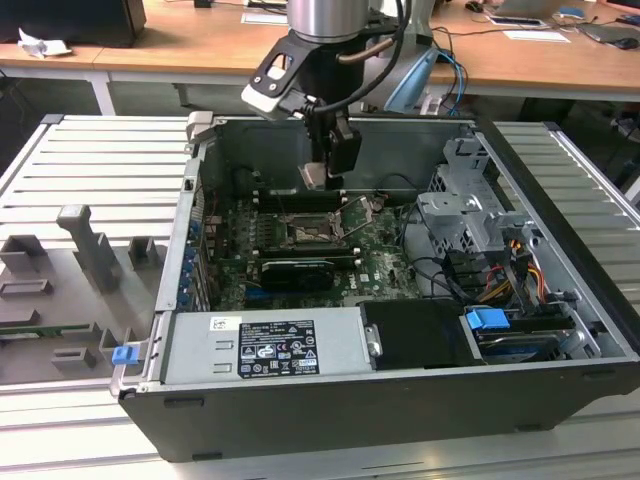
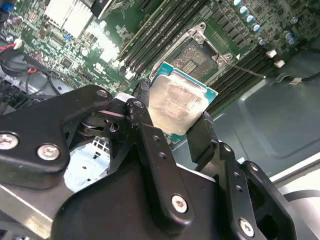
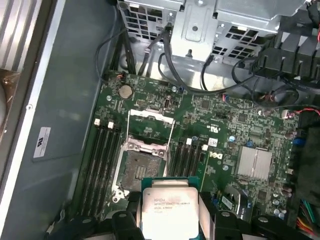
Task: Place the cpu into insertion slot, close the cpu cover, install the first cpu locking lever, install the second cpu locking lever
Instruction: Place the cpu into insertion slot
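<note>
Cpu is the small flat square chip with a pale silver-beige metal face. The black gripper holds it in the air above the board, and it is not yet seated.

A ribbed grey metal bench carries the open dark-grey computer case. The case lies on its side, so the arm can come straight down into it. Inside lies the green motherboard, face up for the same reason.

Near the board's middle sits the insertion slot, a square dark socket recess with a metal rim. Long narrow black memory slots flank it. The recess lies bare and nothing is in it.

The cpu cover, a thin silver-grey metal frame with a large central window, stands swung up off the slot on its hinge. That leaves the recess clear from above.

The two black fingers are closed on opposite edges of the chip, so its underside stays untouched. The metal face is turned up toward the wrist, so the contact side probably looks down at the board. The chip is held roughly level.

In the first wrist view the chip hangs just beside the slot, at one edge of it rather than squarely over it. In the exterior view it hangs clear of the board.
</note>
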Robot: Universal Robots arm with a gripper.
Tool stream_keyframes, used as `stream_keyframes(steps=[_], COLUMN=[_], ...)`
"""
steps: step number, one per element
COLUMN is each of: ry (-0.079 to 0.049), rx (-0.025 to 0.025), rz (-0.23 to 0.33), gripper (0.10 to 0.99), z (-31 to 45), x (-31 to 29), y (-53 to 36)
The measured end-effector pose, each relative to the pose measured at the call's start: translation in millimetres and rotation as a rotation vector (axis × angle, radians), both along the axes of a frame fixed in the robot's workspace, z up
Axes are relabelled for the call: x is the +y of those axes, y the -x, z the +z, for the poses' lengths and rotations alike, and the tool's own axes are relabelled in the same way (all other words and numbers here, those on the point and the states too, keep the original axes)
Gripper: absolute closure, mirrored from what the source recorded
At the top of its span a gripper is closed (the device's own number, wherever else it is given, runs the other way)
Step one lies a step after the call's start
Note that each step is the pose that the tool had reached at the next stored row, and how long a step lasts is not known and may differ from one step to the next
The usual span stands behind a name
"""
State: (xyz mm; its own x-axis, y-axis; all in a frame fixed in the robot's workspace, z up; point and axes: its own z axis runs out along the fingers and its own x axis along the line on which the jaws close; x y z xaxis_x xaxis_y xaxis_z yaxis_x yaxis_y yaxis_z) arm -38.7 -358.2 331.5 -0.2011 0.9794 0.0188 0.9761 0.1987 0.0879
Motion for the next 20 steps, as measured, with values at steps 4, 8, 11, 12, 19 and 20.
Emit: stream_keyframes(steps=[4, 8, 11, 12, 19, 20], ry=[0.0, 0.0, 0.0, 0.0, 0.0, 0.001], rx=[0.0007, 0.0008, 0.001, 0.0009, 0.0009, 0.0008], rz=[-0.037, -0.043, -0.043, -0.045, -0.114, -0.115], gripper=[0.545, 0.545, 0.545, 0.545, 0.545, 0.545], z=[-10.4, -21.1, -22.5, -23.0, -29.7, -30.3], x=[0.4, 0.4, 0.4, 0.4, 0.4, 0.4], y=[0.0, 0.0, 0.0, 0.0, 0.0, 0.0])
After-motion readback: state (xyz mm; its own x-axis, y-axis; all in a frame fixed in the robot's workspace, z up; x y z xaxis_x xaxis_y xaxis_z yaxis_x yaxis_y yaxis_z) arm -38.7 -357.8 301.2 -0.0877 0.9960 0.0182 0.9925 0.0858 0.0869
